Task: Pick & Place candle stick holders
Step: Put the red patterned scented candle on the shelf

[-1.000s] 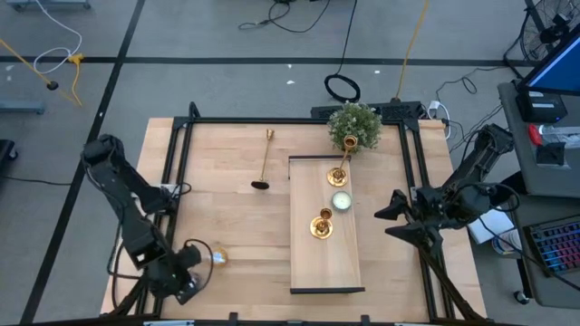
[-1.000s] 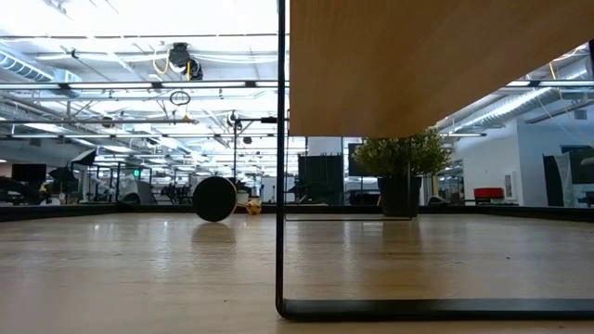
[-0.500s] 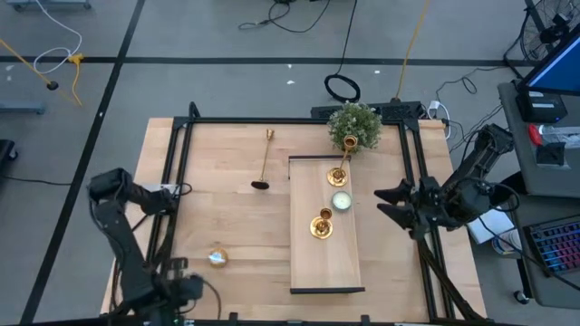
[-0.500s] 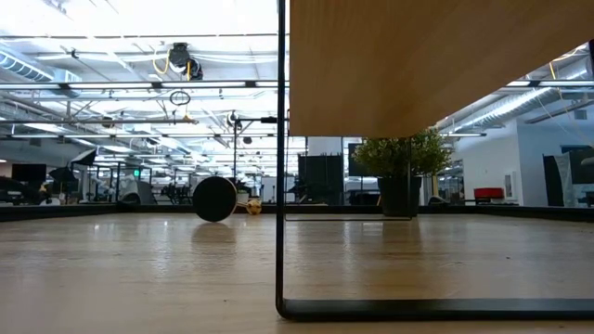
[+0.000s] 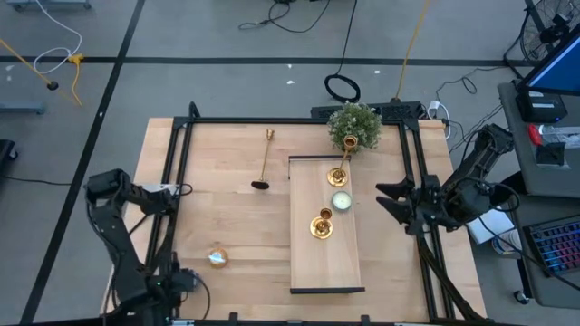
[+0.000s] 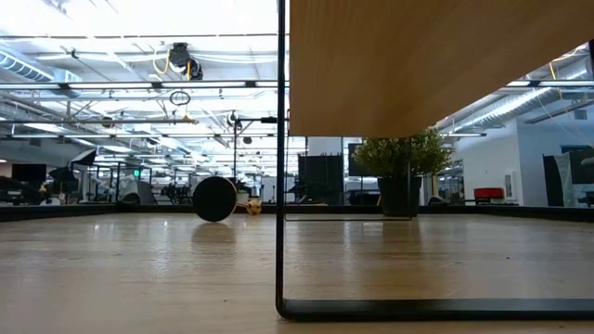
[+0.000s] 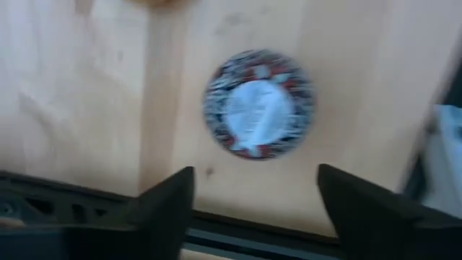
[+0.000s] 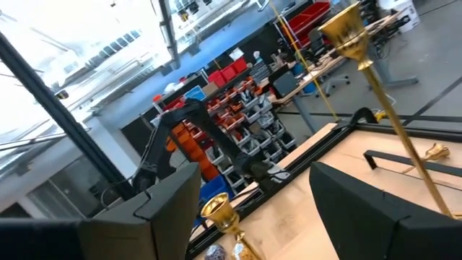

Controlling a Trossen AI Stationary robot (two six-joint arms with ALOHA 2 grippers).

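High view: 2 gold candle holders [image 5: 322,225] stand on a raised wooden shelf [image 5: 326,263] in the middle of the counter [image 5: 227,217], likely their set-down spot. The left hand [image 5: 172,282] sits at the counter's near-left corner, near a small candle disc [image 5: 217,259].

Left wrist view: its fingers [image 7: 170,198] are spread wide, empty.

Right wrist view: the right hand [image 8: 253,209], parted and empty, faces 2 holders.
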